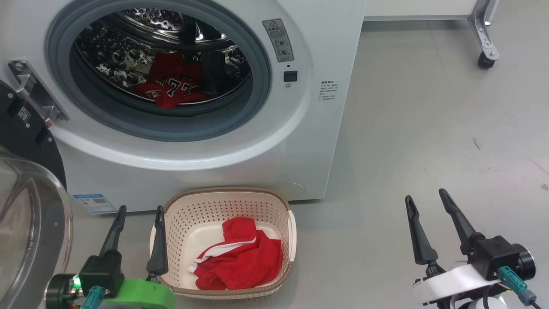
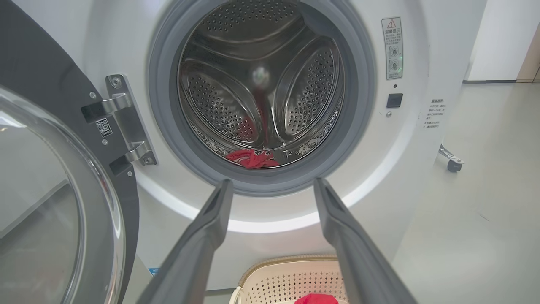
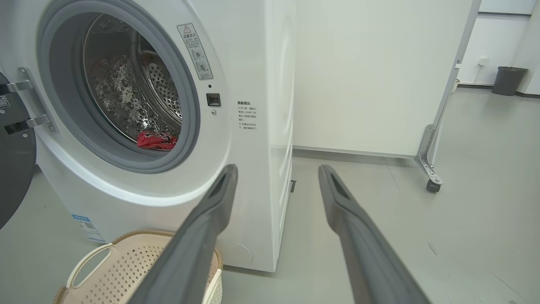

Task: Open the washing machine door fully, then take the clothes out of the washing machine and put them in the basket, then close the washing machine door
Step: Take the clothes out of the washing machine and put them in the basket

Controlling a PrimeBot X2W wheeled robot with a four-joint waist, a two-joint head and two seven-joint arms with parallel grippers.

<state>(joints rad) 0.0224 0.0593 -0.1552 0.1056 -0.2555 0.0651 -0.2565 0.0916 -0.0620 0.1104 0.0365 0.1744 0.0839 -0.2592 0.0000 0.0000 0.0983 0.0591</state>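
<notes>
**Door open, clothes split between drum and basket**

We see the door swung wide on its hinge at the washer's left side, with its glass bowl just left of our left gripper. Part of the clothes lies crumpled in the basket's near half, toward its right wall. A red jersey with numbers on it rests at the bottom front of the drum.

The basket stands on the floor against the washer's front. Our left gripper is spread and empty, its fingers pointing up at the drum mouth. Its right finger crosses the basket's left rim in the head view, and we cannot tell whether they touch. The red heap sits just right of that finger.

Our right gripper is also spread and empty, over bare floor well right of the basket.
</notes>
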